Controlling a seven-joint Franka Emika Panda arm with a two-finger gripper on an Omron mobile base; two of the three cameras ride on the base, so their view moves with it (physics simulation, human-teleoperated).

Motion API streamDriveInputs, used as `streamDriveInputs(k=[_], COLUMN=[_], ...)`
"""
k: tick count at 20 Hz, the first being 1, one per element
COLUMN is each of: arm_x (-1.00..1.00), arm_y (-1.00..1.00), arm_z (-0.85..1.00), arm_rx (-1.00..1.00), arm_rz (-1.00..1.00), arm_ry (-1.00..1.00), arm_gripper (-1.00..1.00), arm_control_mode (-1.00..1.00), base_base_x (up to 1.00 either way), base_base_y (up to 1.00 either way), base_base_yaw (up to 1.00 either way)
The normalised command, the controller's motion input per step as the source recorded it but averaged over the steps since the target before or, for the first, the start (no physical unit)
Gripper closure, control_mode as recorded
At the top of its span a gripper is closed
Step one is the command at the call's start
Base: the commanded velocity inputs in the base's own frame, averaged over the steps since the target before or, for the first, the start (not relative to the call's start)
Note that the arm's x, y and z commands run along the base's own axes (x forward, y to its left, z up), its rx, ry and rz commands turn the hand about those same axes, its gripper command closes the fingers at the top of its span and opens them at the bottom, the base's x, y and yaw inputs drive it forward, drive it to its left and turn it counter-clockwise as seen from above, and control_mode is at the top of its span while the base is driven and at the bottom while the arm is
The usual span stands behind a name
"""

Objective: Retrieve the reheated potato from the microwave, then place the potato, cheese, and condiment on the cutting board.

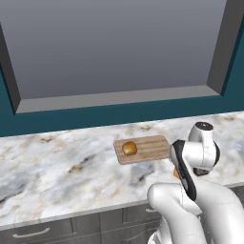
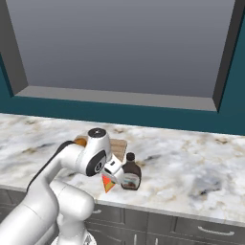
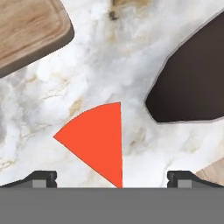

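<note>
The potato [image 1: 129,147], a golden-brown ball, rests on the left part of the cutting board [image 1: 150,148], a light wood board on the marble counter. The cheese [image 3: 96,140] is a wedge with its red face up, lying on the counter just off the board's corner [image 3: 30,30]. My gripper [image 3: 113,179] hangs directly over the cheese, open, with one fingertip on either side and nothing between them. The condiment [image 2: 130,176], a dark brown bottle with a label, stands right beside the cheese [image 2: 108,183]. The microwave is out of view.
A marble counter [image 1: 57,167] runs across the scene, with grey drawers [image 2: 191,229] below its front edge. Behind it rises a teal wall with a large grey recessed frame [image 1: 119,47]. My own arm [image 1: 190,190] covers the counter's near right part.
</note>
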Motion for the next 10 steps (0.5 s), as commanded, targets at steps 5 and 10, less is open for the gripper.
streamDriveInputs(k=[5,10], arm_x=[0.00,0.00], arm_y=[0.04,0.14], arm_z=[-0.24,-0.27], arm_rx=[0.00,0.00], arm_rz=[0.00,0.02], arm_ry=[0.00,0.00], arm_gripper=[-1.00,-1.00], arm_control_mode=[-1.00,-1.00], base_base_x=[0.00,0.00], base_base_y=[0.00,0.00], base_base_yaw=[0.00,0.00])
